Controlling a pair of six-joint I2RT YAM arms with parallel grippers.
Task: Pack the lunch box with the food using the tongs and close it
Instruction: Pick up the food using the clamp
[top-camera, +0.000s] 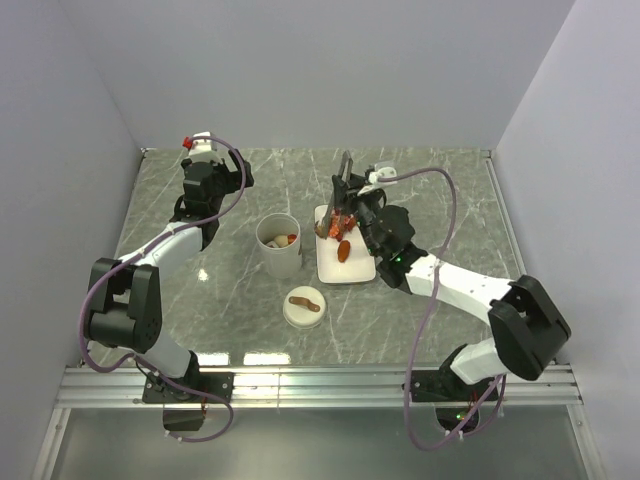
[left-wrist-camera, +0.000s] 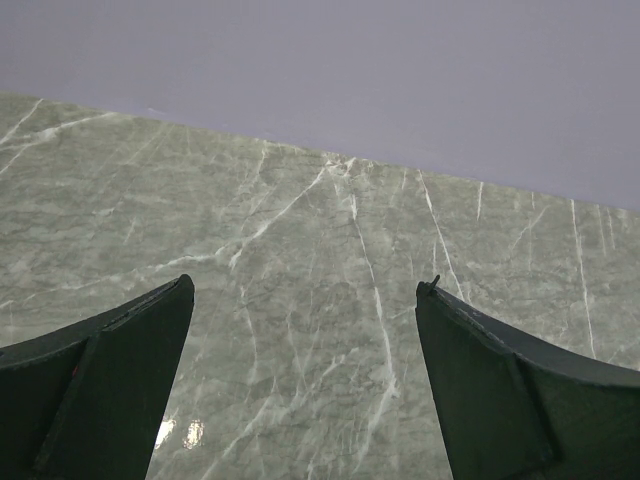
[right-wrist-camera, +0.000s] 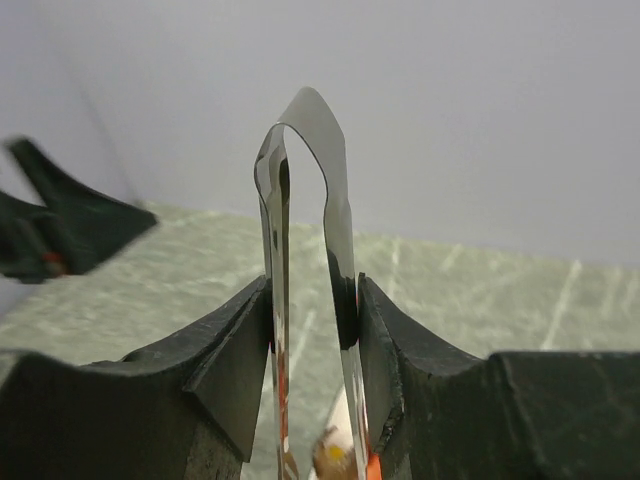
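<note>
Right gripper (right-wrist-camera: 312, 330) pinches the tongs (right-wrist-camera: 335, 200), tips down at the far-left corner of the plate (top-camera: 358, 275); we note the lunch box (top-camera: 279, 250) stands just left. Left gripper (left-wrist-camera: 305, 370) spread wide, empty.

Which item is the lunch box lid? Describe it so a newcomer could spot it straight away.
On the marble table, find the tall white lunch box standing left of the white plate. The lid lies flat on the table just in front of them, toward the near edge. It is the only round cream disc, with a brown strap on top.
</note>
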